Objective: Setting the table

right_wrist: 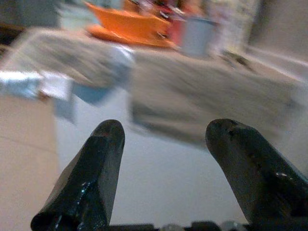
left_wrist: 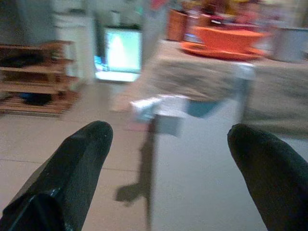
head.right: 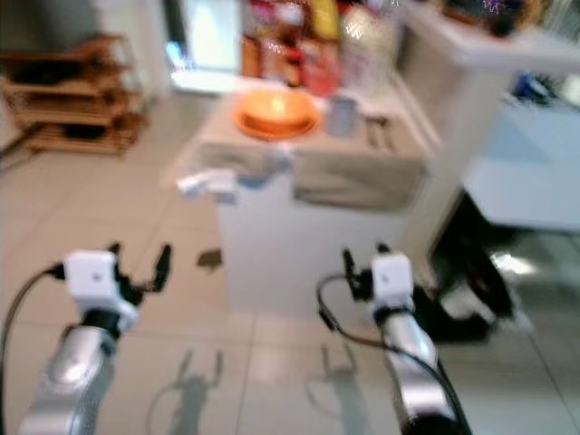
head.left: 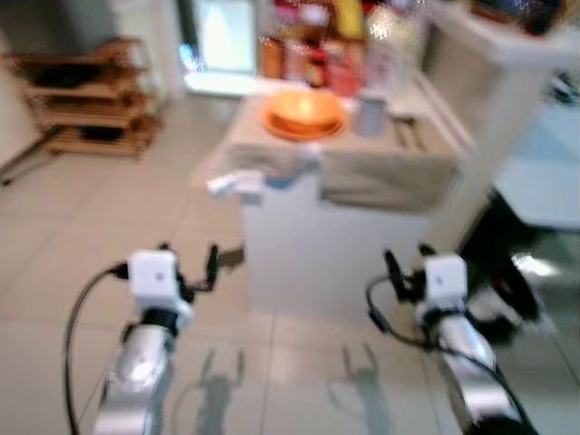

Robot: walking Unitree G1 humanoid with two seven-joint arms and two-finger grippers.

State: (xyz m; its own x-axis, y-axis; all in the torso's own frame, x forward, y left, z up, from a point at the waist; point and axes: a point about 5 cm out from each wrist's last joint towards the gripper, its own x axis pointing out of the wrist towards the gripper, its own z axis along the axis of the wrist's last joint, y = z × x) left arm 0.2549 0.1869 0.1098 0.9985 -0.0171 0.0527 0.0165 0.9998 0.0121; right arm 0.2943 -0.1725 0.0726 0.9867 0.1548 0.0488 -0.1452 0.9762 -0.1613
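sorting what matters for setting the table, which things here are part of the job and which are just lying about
Job:
table
cloth
orange bowl on its plate
grey cup
cutlery, blurred
left hand and right hand, both open, empty, short of the table

Lying about:
wooden rack
jars and packets at the back

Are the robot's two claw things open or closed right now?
Both open. The left end effector and right end effector each show two black fingers spread apart, nothing between them, pointing toward the cloth-covered table.
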